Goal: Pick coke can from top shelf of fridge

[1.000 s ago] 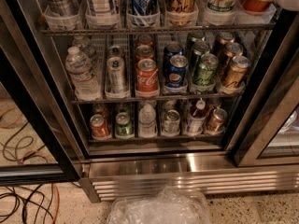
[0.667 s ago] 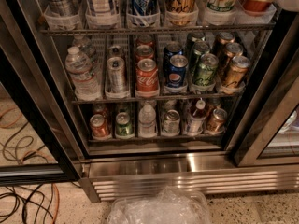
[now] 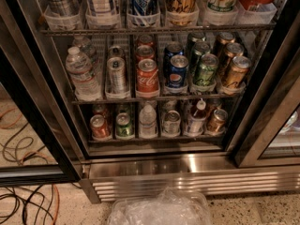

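Note:
The coke can (image 3: 147,76), red with white script and a silver lid, stands upright at the front of its lane in the open fridge (image 3: 140,165). The shelf under it (image 3: 126,99) is a silver wire rack with a thin front rail and clear lane trays. It is the middle of three racks in view. More red cans stand behind the coke can. A silver can (image 3: 116,75) is to its left and a blue Pepsi can (image 3: 177,74) to its right. The gripper is not in view.
The rack above (image 3: 154,30) holds tall cans and bottles in clear trays. A water bottle (image 3: 80,72) stands at the far left. The lowest rack holds small cans and bottles. Black door frames flank the opening. Crumpled clear plastic (image 3: 159,210) and cables (image 3: 28,200) lie on the floor.

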You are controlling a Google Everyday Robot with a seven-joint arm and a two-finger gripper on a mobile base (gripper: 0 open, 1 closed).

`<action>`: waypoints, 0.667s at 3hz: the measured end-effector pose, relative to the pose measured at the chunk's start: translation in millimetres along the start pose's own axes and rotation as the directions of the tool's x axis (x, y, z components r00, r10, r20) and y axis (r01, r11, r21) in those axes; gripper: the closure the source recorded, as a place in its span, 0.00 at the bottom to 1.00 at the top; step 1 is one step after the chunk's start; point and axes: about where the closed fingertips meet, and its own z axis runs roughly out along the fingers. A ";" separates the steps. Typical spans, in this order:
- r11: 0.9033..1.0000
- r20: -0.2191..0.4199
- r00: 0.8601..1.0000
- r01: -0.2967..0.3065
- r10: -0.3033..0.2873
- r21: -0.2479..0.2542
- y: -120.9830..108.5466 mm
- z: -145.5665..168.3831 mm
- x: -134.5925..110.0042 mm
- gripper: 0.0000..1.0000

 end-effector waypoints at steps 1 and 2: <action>0.997 -0.003 1.000 0.009 -0.009 -0.082 18.2 -30.2 -2.4 1.00; 0.982 -0.070 0.997 -0.024 0.011 -0.187 40.4 -62.7 17.6 1.00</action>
